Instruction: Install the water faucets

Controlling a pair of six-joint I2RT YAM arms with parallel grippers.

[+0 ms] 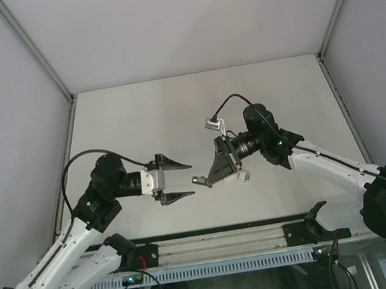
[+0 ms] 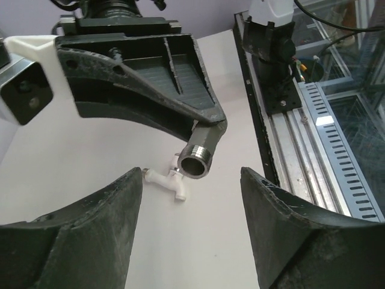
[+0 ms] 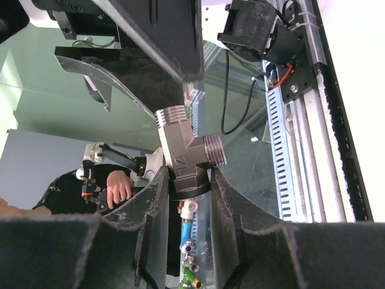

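Right pincer tight on metal fitting; left pincer wide, opposite.

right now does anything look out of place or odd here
Only the white plastic tap: it lies loose on the table, below the threaded metal fitting held in the right gripper. Nothing looks spilled or damaged.

A small white elbow-shaped tap is being carried by the plain pale table, lying on its side. It is being borne in the table's near half, apart from the black rail running along the near edge.
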